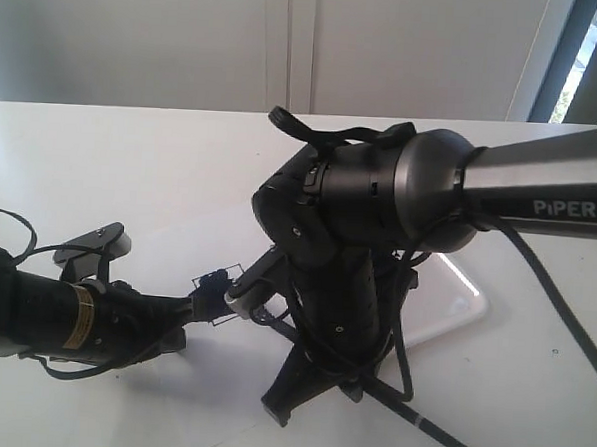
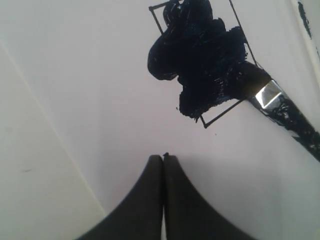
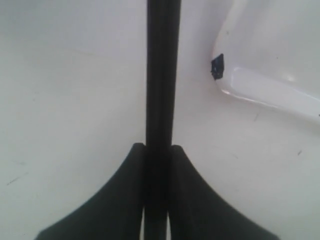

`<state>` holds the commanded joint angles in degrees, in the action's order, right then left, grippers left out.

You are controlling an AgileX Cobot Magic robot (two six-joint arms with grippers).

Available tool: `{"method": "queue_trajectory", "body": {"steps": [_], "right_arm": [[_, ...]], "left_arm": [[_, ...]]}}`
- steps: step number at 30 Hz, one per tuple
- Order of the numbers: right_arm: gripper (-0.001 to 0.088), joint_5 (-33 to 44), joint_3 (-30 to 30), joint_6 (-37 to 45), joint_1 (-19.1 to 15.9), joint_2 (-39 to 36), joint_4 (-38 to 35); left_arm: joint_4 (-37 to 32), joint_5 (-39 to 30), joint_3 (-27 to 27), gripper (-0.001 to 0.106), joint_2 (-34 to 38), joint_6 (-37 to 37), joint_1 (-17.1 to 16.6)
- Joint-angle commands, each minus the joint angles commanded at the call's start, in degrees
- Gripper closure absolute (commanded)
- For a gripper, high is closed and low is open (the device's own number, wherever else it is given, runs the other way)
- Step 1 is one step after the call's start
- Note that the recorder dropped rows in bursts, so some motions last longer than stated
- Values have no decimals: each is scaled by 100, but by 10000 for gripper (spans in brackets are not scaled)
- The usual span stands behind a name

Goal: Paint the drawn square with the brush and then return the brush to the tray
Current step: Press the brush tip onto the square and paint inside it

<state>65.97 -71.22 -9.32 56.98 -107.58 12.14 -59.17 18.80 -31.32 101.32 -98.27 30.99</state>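
Gripping the brush (image 3: pixel 161 75), the right gripper (image 3: pixel 157 146) points downward.

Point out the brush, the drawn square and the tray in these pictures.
the brush (image 2: pixel 268 94), left wrist view, on its silver ferrule.
the drawn square (image 2: pixel 200 55), left wrist view, on its painted middle.
the tray (image 3: pixel 265 95), right wrist view, on its raised rim.
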Motion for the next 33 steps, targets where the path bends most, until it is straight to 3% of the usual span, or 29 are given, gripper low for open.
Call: {"method": "queue_trajectory", "body": {"steps": [8, 11, 19, 33], "right_arm": [[868, -76, 0, 828, 0, 0, -1214], [868, -152, 0, 815, 0, 0, -1214], [868, 179, 0, 11, 0, 0, 196], [868, -222, 0, 11, 0, 0, 108]], "left_arm": [[0, 0, 0, 1053, 0, 0, 0], [0, 0, 0, 1053, 0, 0, 0], [0, 10, 0, 1053, 0, 10, 0], [0, 50, 0, 1053, 0, -49, 0]]}}
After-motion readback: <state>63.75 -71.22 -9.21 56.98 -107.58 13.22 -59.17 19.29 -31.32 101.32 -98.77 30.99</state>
